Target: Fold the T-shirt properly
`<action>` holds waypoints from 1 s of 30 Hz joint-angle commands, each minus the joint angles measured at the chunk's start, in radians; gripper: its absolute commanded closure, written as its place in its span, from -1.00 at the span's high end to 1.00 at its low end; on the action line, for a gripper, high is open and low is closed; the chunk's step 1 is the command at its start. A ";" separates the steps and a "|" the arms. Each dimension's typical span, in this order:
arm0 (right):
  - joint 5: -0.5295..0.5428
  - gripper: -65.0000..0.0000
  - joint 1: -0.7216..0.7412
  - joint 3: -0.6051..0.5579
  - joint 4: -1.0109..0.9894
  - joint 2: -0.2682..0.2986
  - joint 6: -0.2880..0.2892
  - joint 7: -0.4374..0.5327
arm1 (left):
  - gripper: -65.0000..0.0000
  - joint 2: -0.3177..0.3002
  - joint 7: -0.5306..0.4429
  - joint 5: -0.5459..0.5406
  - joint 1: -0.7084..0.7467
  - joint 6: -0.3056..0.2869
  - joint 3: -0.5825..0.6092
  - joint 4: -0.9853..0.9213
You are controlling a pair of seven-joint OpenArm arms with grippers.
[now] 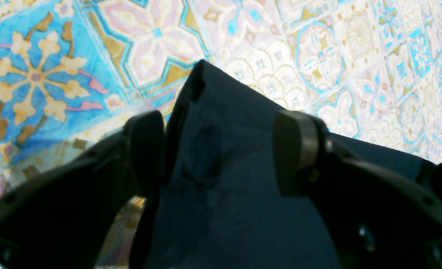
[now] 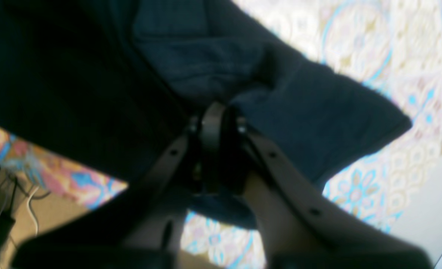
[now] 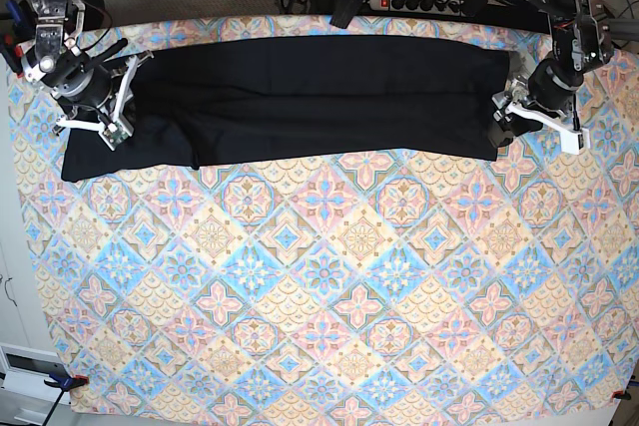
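Lying as a long band across the surface point(image 3: 319, 346), the T-shirt point(image 3: 310, 97) had each end at a hand: left hand point(image 3: 502, 115) wide open over cloth, right hand point(image 3: 118, 112) nearly closed, pinching a fold.

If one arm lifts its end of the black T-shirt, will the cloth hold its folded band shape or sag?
Probably sag: the T-shirt looks soft, bunching in creases at the right gripper. It likely drags rather than slides, lying flat on the patterned tablecloth. Its layers could slip apart; the left gripper stands open.
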 commanded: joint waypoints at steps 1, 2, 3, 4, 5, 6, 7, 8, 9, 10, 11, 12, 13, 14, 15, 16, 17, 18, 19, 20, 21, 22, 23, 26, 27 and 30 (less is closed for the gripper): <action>0.004 -0.66 0.005 0.012 0.014 0.018 -0.005 -0.009 | 0.38 -0.017 -0.014 -0.006 -0.001 -0.006 -0.011 0.017; -0.002 -0.61 0.005 0.012 0.014 0.018 -0.005 -0.023 | 0.38 -0.018 -0.014 -0.006 0.001 -0.006 -0.013 0.017; -0.019 -0.57 0.005 0.012 0.014 0.018 -0.005 -0.031 | 0.38 -0.018 -0.014 -0.004 0.001 -0.006 -0.013 0.017; -0.048 -0.54 0.008 0.017 0.017 0.018 -0.005 -0.031 | 0.38 -0.020 -0.014 -0.004 0.002 -0.006 -0.013 0.017; -0.074 -0.53 0.009 0.032 0.019 0.014 -0.005 -0.031 | 0.38 -0.020 -0.014 -0.003 0.002 -0.006 -0.013 0.017; -0.096 -0.53 0.009 0.055 0.019 0.008 -0.005 -0.028 | 0.38 -0.020 -0.014 -0.003 0.002 -0.006 -0.013 0.017; -0.120 -0.54 0.011 0.083 0.017 -0.012 -0.005 -0.018 | 0.38 -0.020 -0.014 -0.003 0.002 -0.006 -0.013 0.017; -0.140 -0.53 0.014 0.110 0.017 -0.035 -0.005 -0.005 | 0.38 -0.020 -0.014 -0.003 0.002 -0.006 -0.013 0.017; -0.160 -0.53 0.014 0.143 0.017 -0.057 -0.005 0.011 | 0.38 -0.020 -0.014 -0.003 0.002 -0.006 -0.013 0.017; -0.178 -0.53 0.014 0.178 0.016 -0.078 -0.005 0.026 | 0.38 -0.020 -0.014 -0.003 0.002 -0.006 -0.013 0.017; -0.197 -0.53 0.014 0.201 0.014 -0.095 -0.005 0.034 | 0.38 -0.020 -0.014 -0.003 0.002 -0.006 -0.013 0.017; -0.209 -0.53 0.014 0.213 0.014 -0.110 -0.005 0.035 | 0.38 -0.020 -0.014 -0.003 0.002 -0.006 -0.013 0.017; -0.217 -0.53 0.014 0.212 0.014 -0.121 -0.005 0.037 | 0.38 -0.020 -0.014 -0.003 0.004 -0.006 -0.013 0.017; -0.218 -0.53 0.014 0.210 0.017 -0.126 -0.005 0.037 | 0.38 -0.020 -0.014 -0.003 0.004 -0.006 -0.013 0.017; -0.218 -0.53 0.014 0.212 0.020 -0.126 -0.005 0.040 | 0.38 -0.020 -0.014 -0.003 0.004 -0.006 -0.013 0.017; -0.218 -0.53 0.014 0.212 0.023 -0.126 -0.005 0.043 | 0.38 -0.020 -0.014 -0.003 0.004 -0.006 -0.013 0.017; -0.218 -0.53 0.014 0.212 0.023 -0.126 -0.005 0.045 | 0.38 -0.020 -0.014 -0.003 0.007 -0.006 -0.013 0.017; -0.218 -0.53 0.014 0.212 0.023 -0.126 -0.005 0.045 | 0.38 -0.020 -0.014 -0.003 0.015 -0.006 -0.014 0.019; -0.218 -0.53 0.014 0.213 0.023 -0.126 -0.005 0.045 | 0.38 -0.021 -0.014 -0.004 0.019 -0.006 -0.014 0.019; -0.218 -0.53 0.014 0.213 0.025 -0.126 -0.005 0.046 | 0.38 -0.023 -0.014 -0.004 0.019 -0.006 -0.014 0.020; -0.218 -0.53 0.014 0.213 0.032 -0.126 -0.005 0.046 | 0.38 -0.041 -0.014 -0.004 0.024 -0.006 -0.014 0.020; -0.218 -0.53 0.014 0.212 0.043 -0.126 -0.005 0.046 | 0.38 -0.054 -0.014 -0.004 0.033 -0.006 -0.014 0.019; -0.217 -0.53 0.012 0.212 0.057 -0.126 -0.005 0.046 | 0.38 -0.064 -0.014 -0.006 0.038 -0.006 -0.014 0.019; -0.217 -0.53 0.012 0.199 0.080 -0.127 -0.005 0.046 | 0.38 -0.089 -0.014 -0.003 0.045 -0.006 -0.013 0.017; -0.217 -0.53 0.012 0.187 0.080 -0.127 -0.005 0.046 | 0.38 -0.104 -0.013 -0.003 0.047 -0.006 -0.007 0.017; -0.215 -0.53 0.012 0.153 0.080 -0.127 -0.005 0.046 | 0.38 -0.140 0.018 0.000 0.047 -0.006 -0.005 -0.004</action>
